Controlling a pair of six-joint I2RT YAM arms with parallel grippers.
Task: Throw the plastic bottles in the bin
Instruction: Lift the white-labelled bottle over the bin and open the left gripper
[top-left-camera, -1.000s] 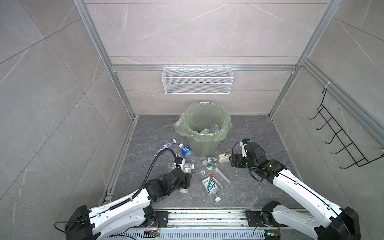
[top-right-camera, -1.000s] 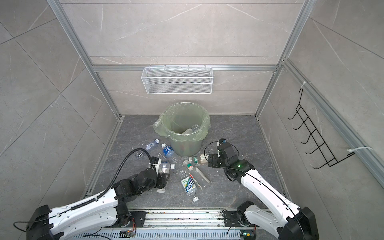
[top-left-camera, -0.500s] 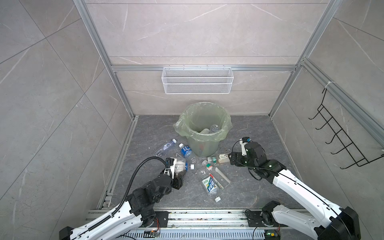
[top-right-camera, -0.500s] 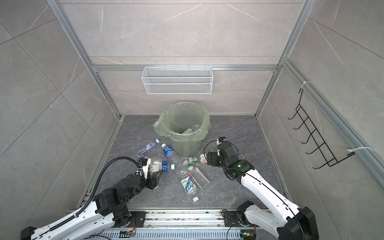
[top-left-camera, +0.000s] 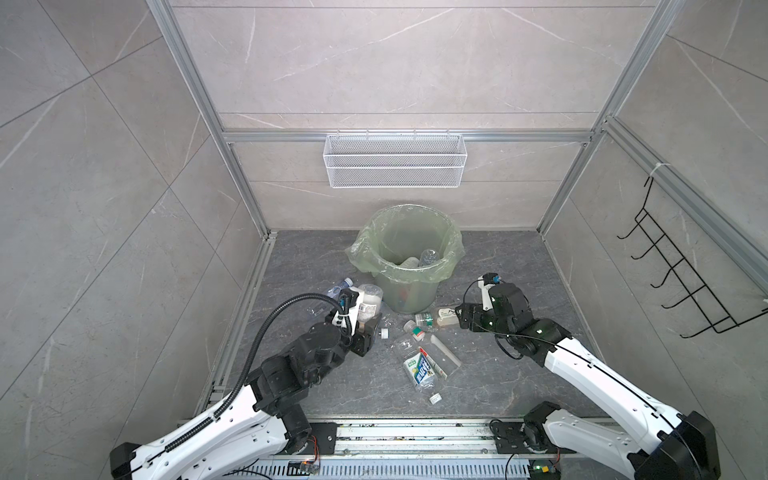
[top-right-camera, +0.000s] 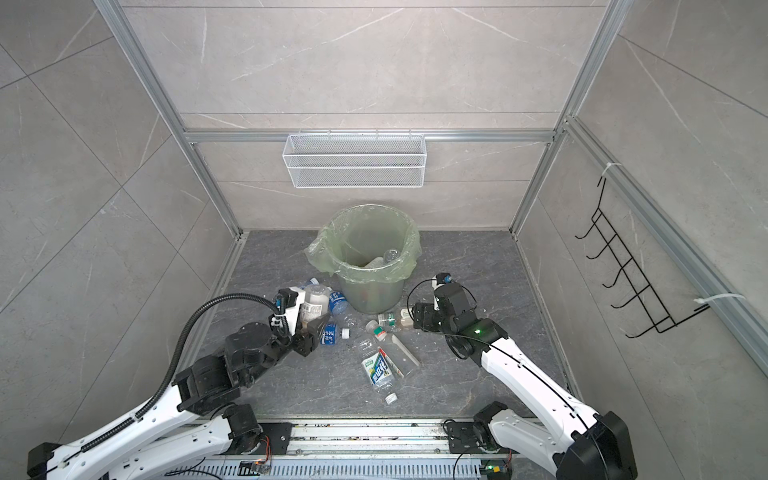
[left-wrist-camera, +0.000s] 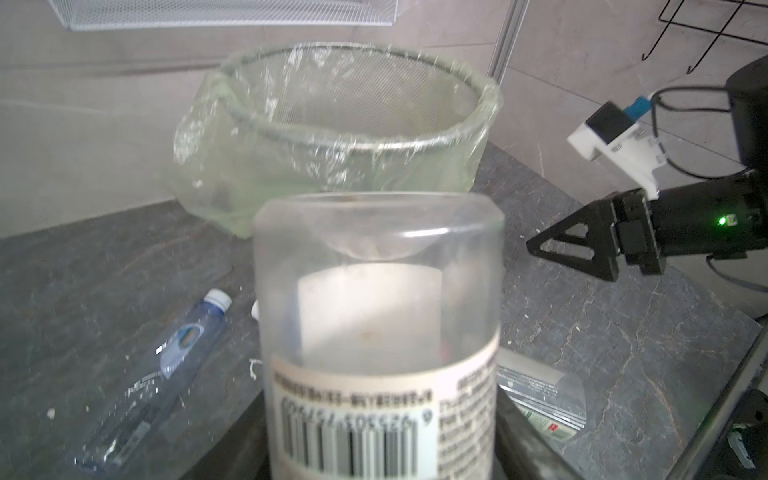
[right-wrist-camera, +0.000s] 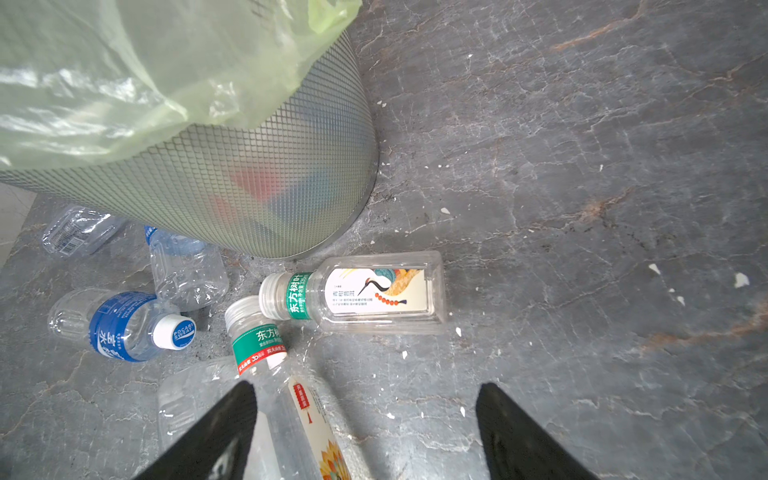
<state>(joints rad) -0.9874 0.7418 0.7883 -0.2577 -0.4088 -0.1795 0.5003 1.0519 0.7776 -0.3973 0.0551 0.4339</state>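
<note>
Left arm at work: the left gripper (top-right-camera: 311, 323) was clamped around a clear beige-labelled bottle (top-right-camera: 312, 305), barcode showing. It held the bottle off the grey stone floor (top-right-camera: 291, 257) with the base aimed at the bin (top-right-camera: 370, 293). The bottle hung just beside the bin's left flank, outside the rim. In the left wrist view it filled the frame, dark fingers (left-wrist-camera: 523, 440) pressed to its sides. A blue-labelled bottle (left-wrist-camera: 178, 353) lay flat on the floor below and to one side.

At centre stood the bin, a thin pale-green bag folded over its rim, with two clear bottles (top-left-camera: 428, 255) already inside. In front of it more bottles lay on their sides. A blue-banded bottle (top-right-camera: 337, 301) rested against the bin's foot, and a green-and-blue-labelled bottle (top-left-camera: 420, 370) lay nearer the rail.

To the right, the right gripper (top-left-camera: 459, 318) hung low over the floor, jaws spread wide and gripping nothing. A crane-labelled bottle (right-wrist-camera: 374, 297) lay just ahead of its fingertips, beside the bin's base. That bottle lay cap to cap with a green-collared bottle (right-wrist-camera: 257, 345), whose body ran back past one finger (right-wrist-camera: 216, 432). Whether that finger touched it could not be told from where I stood.
</note>
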